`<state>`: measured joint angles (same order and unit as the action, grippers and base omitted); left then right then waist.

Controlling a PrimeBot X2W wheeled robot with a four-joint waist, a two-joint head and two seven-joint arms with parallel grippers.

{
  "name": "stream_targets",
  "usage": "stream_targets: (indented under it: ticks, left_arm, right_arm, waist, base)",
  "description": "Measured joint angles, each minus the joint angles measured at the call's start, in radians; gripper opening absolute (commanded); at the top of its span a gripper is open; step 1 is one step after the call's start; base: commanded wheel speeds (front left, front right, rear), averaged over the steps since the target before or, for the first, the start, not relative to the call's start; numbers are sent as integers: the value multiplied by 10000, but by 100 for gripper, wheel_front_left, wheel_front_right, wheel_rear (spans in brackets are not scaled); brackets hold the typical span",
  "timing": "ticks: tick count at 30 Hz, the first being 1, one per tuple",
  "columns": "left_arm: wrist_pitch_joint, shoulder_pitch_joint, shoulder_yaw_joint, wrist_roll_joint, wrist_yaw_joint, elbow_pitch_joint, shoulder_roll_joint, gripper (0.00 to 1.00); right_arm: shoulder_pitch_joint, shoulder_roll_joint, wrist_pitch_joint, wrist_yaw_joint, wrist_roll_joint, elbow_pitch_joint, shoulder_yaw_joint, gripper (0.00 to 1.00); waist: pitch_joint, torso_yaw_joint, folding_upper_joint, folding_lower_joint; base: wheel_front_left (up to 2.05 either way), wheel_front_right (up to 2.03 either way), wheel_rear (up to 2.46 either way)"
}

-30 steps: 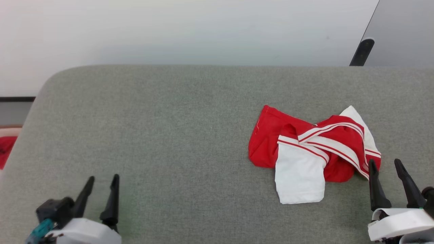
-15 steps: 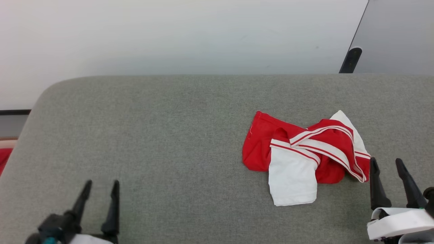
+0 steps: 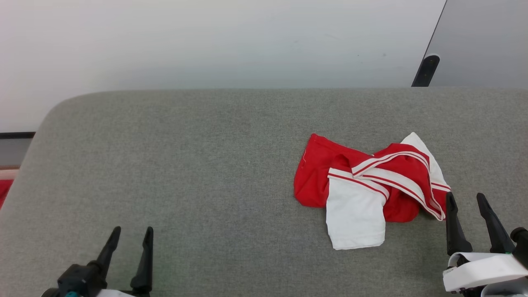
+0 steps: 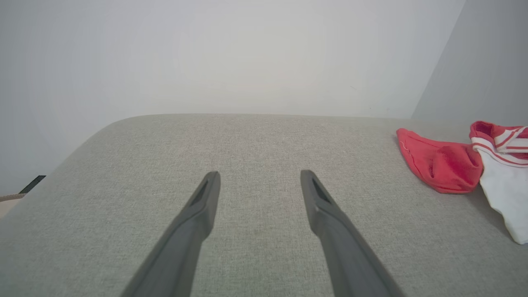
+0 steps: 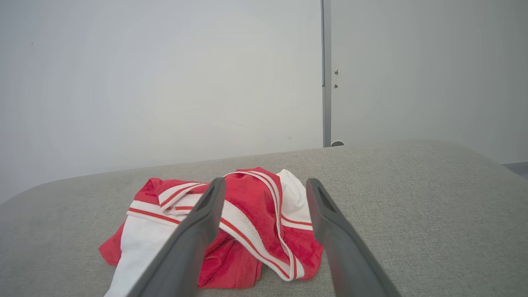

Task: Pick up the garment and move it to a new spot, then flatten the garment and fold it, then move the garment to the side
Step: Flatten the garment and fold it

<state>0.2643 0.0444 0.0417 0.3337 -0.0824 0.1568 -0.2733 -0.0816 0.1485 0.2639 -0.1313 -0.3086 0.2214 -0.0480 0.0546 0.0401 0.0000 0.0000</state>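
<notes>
The garment [image 3: 371, 185] lies crumpled on the grey cushioned surface [image 3: 198, 165], right of centre: bright red fabric with a white panel and white-and-red striped bands. It also shows at the right edge of the left wrist view, garment [image 4: 445, 165], and straight ahead in the right wrist view, garment [image 5: 251, 222]. My right gripper [image 3: 464, 198] stands open at the lower right, its tips just beside the garment's right end, nothing between them. My left gripper [image 3: 133, 231] is open at the lower left, far from the garment, over bare cushion.
A pale wall [image 3: 206, 41] rises behind the cushion. A light grey panel [image 3: 486, 41] with a short black piece at its lower edge stands at the back right. The cushion's rounded corner [image 3: 53, 111] falls away at the left, with a red patch [image 3: 3, 192] beyond it.
The head camera has shifted, so the whole scene sits a little lower and more to the left. The left gripper has dropped lower in the view. The garment lies as before.
</notes>
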Motion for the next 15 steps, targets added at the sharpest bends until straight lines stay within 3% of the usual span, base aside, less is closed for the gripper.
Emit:
stream_targets:
  ticks: [8,15]
  left_arm:
    - [-98,-379,228,4,-194,144,58,100]
    - [-1559,-2964,1471,311,-422,-165,-608,100]
  right_arm:
    - [-105,-88,0,0,-52,23,67,100]
    - [-482,-242,-2,0,-140,-69,8,100]
  waist:
    - [105,-47,0,0]
    - [488,-72,0,0]
  base:
    - [0,0,0]
    - [0,0,0]
